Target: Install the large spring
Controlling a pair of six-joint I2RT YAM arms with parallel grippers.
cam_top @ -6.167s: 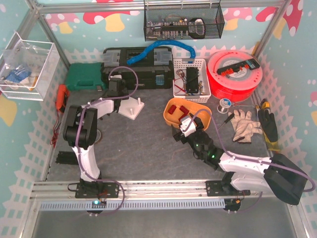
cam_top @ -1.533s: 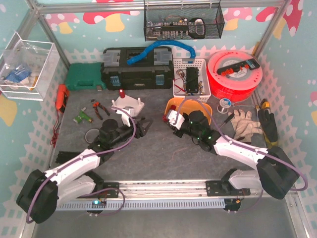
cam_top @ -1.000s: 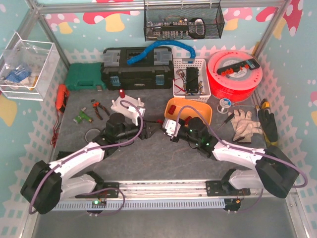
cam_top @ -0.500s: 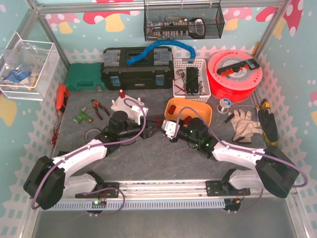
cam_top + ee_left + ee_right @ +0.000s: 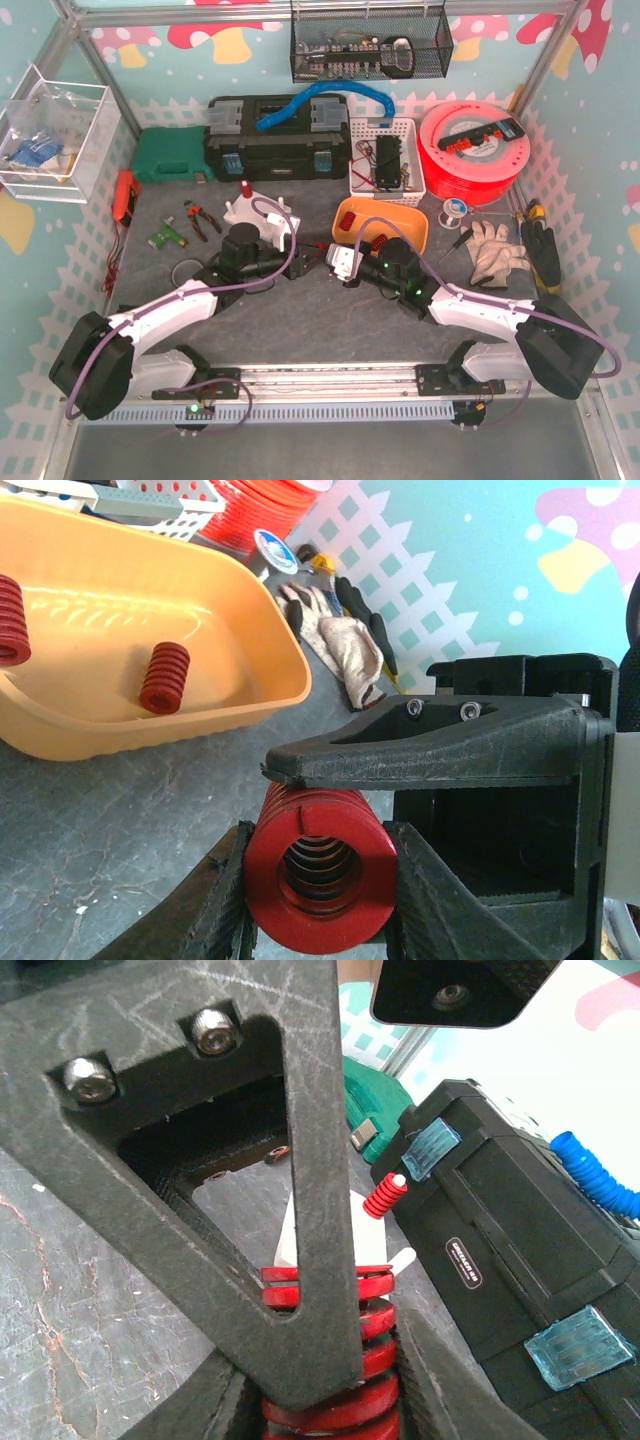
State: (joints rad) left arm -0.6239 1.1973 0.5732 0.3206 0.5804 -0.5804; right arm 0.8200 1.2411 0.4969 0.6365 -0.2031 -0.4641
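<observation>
The large spring point(image 5: 320, 257), a thick red coil, hangs above the mat mid-table between both grippers. In the left wrist view I look down the bore of the large spring point(image 5: 320, 865). My left gripper point(image 5: 320, 880) has a finger pressed on each side of it, and a right-gripper finger point(image 5: 440, 750) lies across its top. In the right wrist view the large spring point(image 5: 375, 1360) sits between my right gripper point(image 5: 330, 1400) fingers, shut on it. Behind stands the white fixture point(image 5: 300, 1240) with a small red spring point(image 5: 385, 1197) on a post.
An orange bin point(image 5: 405, 225) with more red springs point(image 5: 163, 677) sits just behind the grippers. The white fixture point(image 5: 258, 215) is left of it. Black toolbox point(image 5: 280, 140), white basket point(image 5: 385, 155), red spool point(image 5: 470, 140), gloves point(image 5: 495, 255) and pliers point(image 5: 200, 215) ring the mat.
My left gripper has closed its fingers in onto the spring that the right gripper holds. Both arms have barely shifted over the last second.
</observation>
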